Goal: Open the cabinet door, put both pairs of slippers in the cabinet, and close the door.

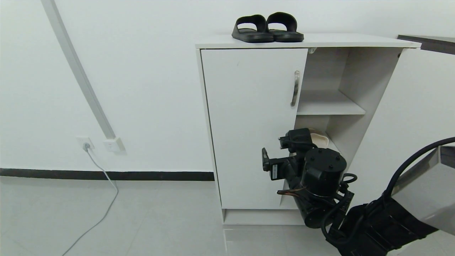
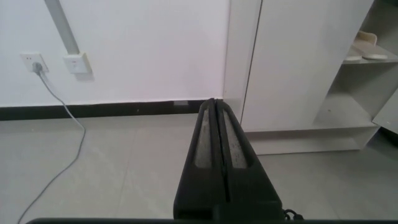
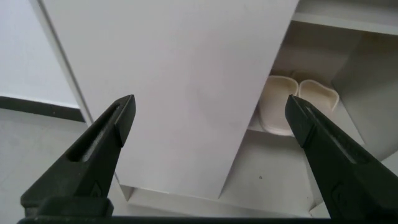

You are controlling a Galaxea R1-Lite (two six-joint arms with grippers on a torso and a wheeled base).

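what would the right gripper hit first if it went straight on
Probably the closed cabinet door, near its free edge: the open right gripper is centred on it. The pale slippers sit deeper in, off that line. Depth unclear.

The right arm (image 1: 321, 177) is black, with looped cables (image 1: 332, 216).

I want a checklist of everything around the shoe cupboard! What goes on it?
Surface: grey tiled floor.
Job's things: cabinet with right door open, left door shut; black slippers on its top; pale slippers inside it.
Clutter: nothing seen.
Grippers: right gripper open, before the cabinet's left door; left gripper shut, holding nothing.
Cables: grey cable runs from a wall socket across the floor.
Surroundings: white wall, dark skirting, slanted conduit.
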